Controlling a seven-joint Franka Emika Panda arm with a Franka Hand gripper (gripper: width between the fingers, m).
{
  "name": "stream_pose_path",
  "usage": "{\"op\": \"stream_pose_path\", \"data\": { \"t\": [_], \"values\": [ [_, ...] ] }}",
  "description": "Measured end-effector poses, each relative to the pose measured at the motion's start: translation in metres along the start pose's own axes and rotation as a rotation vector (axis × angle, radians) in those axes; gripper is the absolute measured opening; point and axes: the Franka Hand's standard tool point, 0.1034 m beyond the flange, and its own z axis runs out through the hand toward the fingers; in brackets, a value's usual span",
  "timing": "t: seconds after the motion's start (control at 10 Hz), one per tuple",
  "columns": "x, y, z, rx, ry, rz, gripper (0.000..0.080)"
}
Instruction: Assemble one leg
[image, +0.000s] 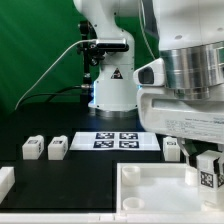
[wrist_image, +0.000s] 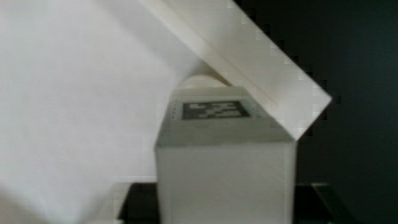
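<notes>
My gripper (image: 206, 166) is shut on a leg (image: 207, 179), a small white block with a black-and-white tag, and holds it over the near right corner of the large white panel (image: 150, 190). In the wrist view the leg (wrist_image: 222, 160) fills the space between the dark fingers (wrist_image: 146, 200), its tagged end pointing at the panel's raised corner rim (wrist_image: 267, 70). Whether the leg touches the panel (wrist_image: 71, 100) I cannot tell. Two more legs (image: 32, 148) (image: 57, 149) lie at the exterior view's left, and one (image: 172, 148) lies by the gripper.
The marker board (image: 115, 140) lies on the black table behind the panel. The robot's base (image: 110, 85) stands at the back centre. A white part (image: 5, 182) shows at the exterior view's left edge.
</notes>
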Motion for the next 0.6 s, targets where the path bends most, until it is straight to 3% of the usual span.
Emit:
{"op": "stream_pose_path", "data": {
  "t": [0.1, 0.3, 0.4, 0.5, 0.6],
  "values": [
    [0.0026, 0.003, 0.0001, 0.014, -0.021, 0.234, 0.0292],
    [0.0024, 0.0034, 0.0005, 0.015, -0.027, 0.267, 0.0292],
    [0.0022, 0.0037, 0.0011, 0.015, -0.027, 0.241, 0.0375],
    [0.0021, 0.0038, 0.0014, 0.015, -0.026, 0.201, 0.0528],
    [-0.0002, 0.0027, 0.002, 0.015, -0.019, 0.123, 0.0528]
  ]
}}
